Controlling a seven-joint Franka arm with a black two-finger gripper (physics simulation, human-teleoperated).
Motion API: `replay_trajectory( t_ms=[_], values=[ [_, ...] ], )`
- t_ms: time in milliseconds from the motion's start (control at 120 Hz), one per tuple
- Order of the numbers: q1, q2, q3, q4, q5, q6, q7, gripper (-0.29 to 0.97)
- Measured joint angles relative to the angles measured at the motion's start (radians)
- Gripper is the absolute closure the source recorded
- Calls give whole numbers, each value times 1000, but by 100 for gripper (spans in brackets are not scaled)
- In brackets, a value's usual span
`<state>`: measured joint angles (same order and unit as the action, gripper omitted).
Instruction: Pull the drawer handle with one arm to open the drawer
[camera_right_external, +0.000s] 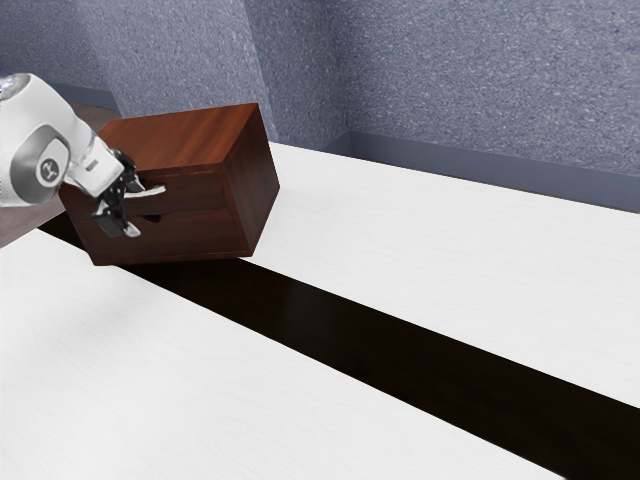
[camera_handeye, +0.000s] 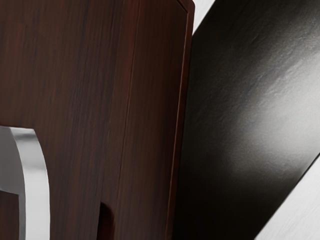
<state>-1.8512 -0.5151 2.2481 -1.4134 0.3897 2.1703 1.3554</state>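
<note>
Presently the black two-finger gripper (camera_right_external: 128, 208) sits at the front face of the dark reddish-brown wooden drawer cabinet (camera_right_external: 215, 150), level with the curved silver metal handle (camera_right_external: 152, 191). That is the sensible station for a straight outward pull. Whether the gripper is closed on the handle cannot be told.

The cabinet stands near the exterior view's left, straddling the glossy black strip (camera_right_external: 400, 360) that crosses the white table (camera_right_external: 450, 260). From the wrist view, the handle (camera_handeye: 32, 185) lies just beside the hand, against the drawer front (camera_handeye: 75, 100). The drawer is still shut, flush with the cabinet front.

Nothing stands along the pull path. The blue-grey speckled wall (camera_right_external: 450, 70) lies well behind. One risk is noted: the cabinet may slide with the pull.
</note>
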Motion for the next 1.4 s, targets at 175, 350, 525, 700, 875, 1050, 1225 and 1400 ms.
replay_trajectory(
  t_ms=[175, 350, 525, 700, 875, 1050, 1225, 1400],
  values=[
    [-3, 1, 9, 3, 3, -6, 4, 2],
    [6, 20, 10, -5, 1, -19, 6, 4],
    [27, 68, 9, -56, -4, -29, 8, 1],
    [48, 106, 2, -92, -11, -34, 9, 3],
    [119, 156, -53, -144, -25, -35, 9, 7],
    [183, 191, -115, -191, -39, -34, 9, 6],
    [362, 229, -294, -271, -50, -33, 9, 5],
    [594, 238, -511, -348, -54, -30, 7, 2]
  ],
)
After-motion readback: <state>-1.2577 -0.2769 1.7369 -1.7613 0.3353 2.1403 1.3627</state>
